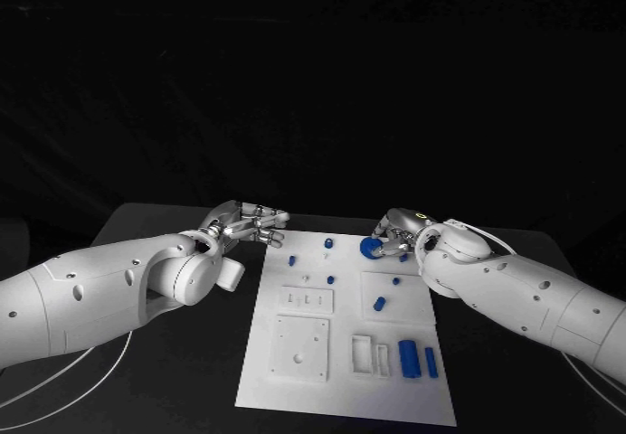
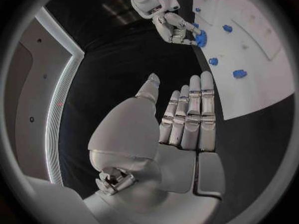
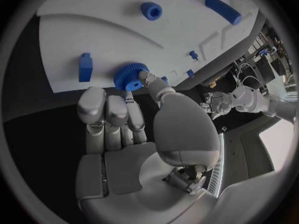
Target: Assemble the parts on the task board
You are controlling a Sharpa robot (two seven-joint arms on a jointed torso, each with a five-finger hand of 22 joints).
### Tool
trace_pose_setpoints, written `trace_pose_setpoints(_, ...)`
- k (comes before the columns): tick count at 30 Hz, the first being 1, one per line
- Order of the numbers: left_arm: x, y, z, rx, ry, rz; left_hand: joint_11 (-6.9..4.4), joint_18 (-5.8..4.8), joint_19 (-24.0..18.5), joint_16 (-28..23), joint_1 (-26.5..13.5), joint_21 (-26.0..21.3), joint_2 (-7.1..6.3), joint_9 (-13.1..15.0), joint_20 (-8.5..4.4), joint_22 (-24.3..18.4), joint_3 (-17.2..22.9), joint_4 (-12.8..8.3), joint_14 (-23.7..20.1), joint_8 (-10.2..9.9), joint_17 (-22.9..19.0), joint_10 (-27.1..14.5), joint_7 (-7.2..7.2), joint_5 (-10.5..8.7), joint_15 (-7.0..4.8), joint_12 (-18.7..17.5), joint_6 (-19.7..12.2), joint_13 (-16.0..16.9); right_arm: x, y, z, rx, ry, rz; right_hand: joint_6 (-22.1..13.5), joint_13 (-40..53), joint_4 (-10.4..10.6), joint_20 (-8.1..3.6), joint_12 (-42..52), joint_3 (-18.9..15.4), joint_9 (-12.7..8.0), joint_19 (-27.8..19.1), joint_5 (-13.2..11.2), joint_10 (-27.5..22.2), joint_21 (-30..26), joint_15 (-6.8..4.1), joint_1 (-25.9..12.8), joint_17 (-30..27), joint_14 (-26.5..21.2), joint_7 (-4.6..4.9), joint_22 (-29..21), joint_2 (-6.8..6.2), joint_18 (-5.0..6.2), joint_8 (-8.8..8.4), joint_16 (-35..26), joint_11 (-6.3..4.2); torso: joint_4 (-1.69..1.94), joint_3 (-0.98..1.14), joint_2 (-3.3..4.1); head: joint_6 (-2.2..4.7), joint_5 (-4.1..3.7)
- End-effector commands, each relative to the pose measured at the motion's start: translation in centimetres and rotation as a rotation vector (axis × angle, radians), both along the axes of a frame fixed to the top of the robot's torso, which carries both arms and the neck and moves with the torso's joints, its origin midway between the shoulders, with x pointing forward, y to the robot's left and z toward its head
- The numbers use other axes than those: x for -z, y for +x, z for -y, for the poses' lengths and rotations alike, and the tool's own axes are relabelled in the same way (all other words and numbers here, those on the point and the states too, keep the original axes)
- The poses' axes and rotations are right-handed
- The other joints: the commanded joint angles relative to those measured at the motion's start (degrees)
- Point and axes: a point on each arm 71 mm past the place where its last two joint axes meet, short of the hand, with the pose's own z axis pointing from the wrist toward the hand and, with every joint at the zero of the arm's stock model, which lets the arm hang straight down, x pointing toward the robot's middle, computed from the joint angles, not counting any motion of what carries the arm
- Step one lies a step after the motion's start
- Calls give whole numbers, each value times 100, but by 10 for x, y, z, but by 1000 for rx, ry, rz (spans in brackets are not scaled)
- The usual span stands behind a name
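The task board (image 1: 342, 398) lies lengthwise in the middle of the black table (image 1: 156, 380), its far edge towards 12 o'clock in the head view. The right hand (image 1: 395, 233) is at the board's far corner, around 1 o'clock, and has a blue gear (image 1: 372, 248) pinched between thumb and fingertips — in the right wrist view the gear (image 3: 130, 76) sits at the tips of the fingers (image 3: 106, 109), right over the board's edge; whether it touches the white surface, I cannot tell.

The left hand (image 1: 245, 223) hovers just off the board's far left corner, around 11 o'clock. In its own wrist view the fingers (image 2: 190, 117) are stretched out straight side by side, the thumb apart from them, and nothing is in its grasp.

On the board, several small blue parts (image 1: 329, 279) are scattered over the far half, two on the raised square plate (image 1: 380, 304) at the right. Nearer, at about 5 o'clock, two long blue pins (image 1: 408, 358) lie side by side beside a white slotted fixture (image 1: 371, 355), and a white square block (image 1: 300, 348) sits to the left of that — with a smaller white plate (image 1: 308, 300) just beyond it.
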Motion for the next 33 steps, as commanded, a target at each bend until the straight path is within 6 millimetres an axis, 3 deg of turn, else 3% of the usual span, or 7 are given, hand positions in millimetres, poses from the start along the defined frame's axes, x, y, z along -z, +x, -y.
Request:
trace_pose_setpoints(1,-1,-1,2,16,-4,6,1,95,-13,20,-15,19,34,5,-12,6,-7,-15,5,9,6,-52,9,-2,10,20,-49,7,-9,-4,-5,1,-27,91,280,450,-50,-53,-1,24,83,336,127,16,-35,-45,-17,-10,-6,-82,225,51,-82,22,-36,5,14,-2,1,-5,-11)
trace_pose_setpoints(7,-1,-1,2,14,-4,6,1,95,-13,20,-15,19,34,5,-12,6,-7,-15,5,9,6,-52,9,-2,10,20,-49,7,-25,-18,-24,-55,-11,173,298,457,-74,-54,-7,48,86,340,123,30,-41,-47,-48,-12,-3,-88,237,30,-84,23,-35,4,11,-22,-10,6,31)
trace_pose_setpoints(13,-2,-2,2,12,-4,7,4,97,-31,30,-12,53,30,4,-11,15,-8,-15,-1,8,10,-50,20,-1,10,19,-59,7,-32,-27,-46,-110,-11,202,320,448,-68,-47,-39,74,88,337,57,29,-72,-39,-52,-40,-6,-93,239,12,-92,21,-60,5,7,-24,1,13,54)
trace_pose_setpoints(19,-2,-2,2,12,-5,10,6,99,-30,32,-16,56,29,3,-10,15,-6,-13,3,6,11,-50,25,0,10,20,-82,8,-24,-34,-69,-163,-42,205,317,453,-52,-48,-39,81,85,341,53,34,-73,-39,-41,-37,-2,-92,246,0,-95,21,-57,6,35,-26,8,7,56)
trace_pose_setpoints(22,-2,-2,2,11,-5,10,6,99,-30,32,-16,56,29,3,-10,15,-6,-13,3,6,11,-50,25,0,10,20,-82,8,-20,-36,-77,-182,-52,202,317,453,-52,-48,-39,81,85,341,53,34,-73,-39,-41,-37,-2,-92,246,0,-95,21,-57,6,28,-13,6,10,66)
trace_pose_setpoints(28,-2,-1,2,9,-3,10,6,99,-30,32,-16,56,29,3,-10,15,-6,-13,3,6,11,-50,25,0,10,20,-82,8,-12,-36,-90,-200,-70,188,314,458,-39,-50,-45,99,83,342,115,35,-80,-40,-37,-38,-3,-90,252,-16,-96,20,-58,5,22,-25,5,12,68)
trace_pose_setpoints(33,-2,-2,4,14,-5,11,6,99,-30,32,-16,56,29,3,-10,15,-6,-13,3,6,11,-50,25,0,10,20,-82,8,-4,-35,-97,-206,-85,178,310,457,-27,-48,-54,97,81,341,105,30,-90,-39,-49,-39,-5,-91,253,-21,-96,21,-59,6,19,-19,10,13,60)
